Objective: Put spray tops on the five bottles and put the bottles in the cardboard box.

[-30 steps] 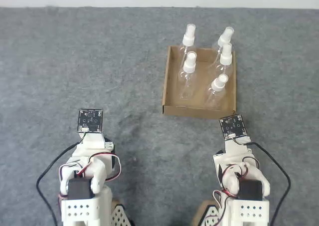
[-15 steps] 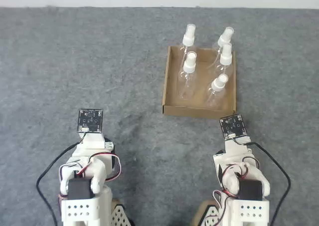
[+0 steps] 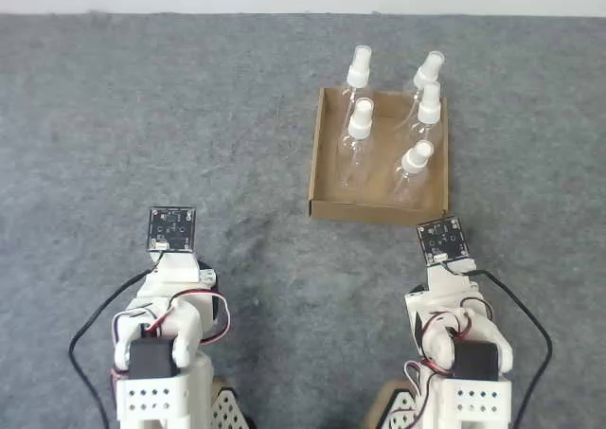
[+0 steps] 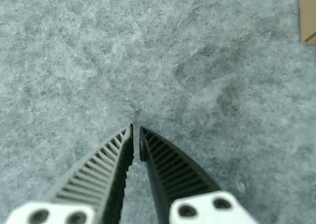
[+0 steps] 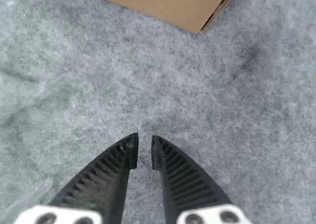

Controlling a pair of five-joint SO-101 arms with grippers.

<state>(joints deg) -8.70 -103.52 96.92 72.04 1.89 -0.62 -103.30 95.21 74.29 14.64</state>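
Cardboard box (image 5: 163, 4) — cropped at the edge, interior seemingly hidden.

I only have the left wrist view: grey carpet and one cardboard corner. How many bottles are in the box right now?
Observer: In the high view, five bottles stand in the cardboard box.
Operator: Do they all have their tops on?
Observer: Yes, each one has a white spray top.
Operator: And where is the right hand?
Observer: The right hand is shut and empty. It is over bare carpet, just short of the box's near corner.
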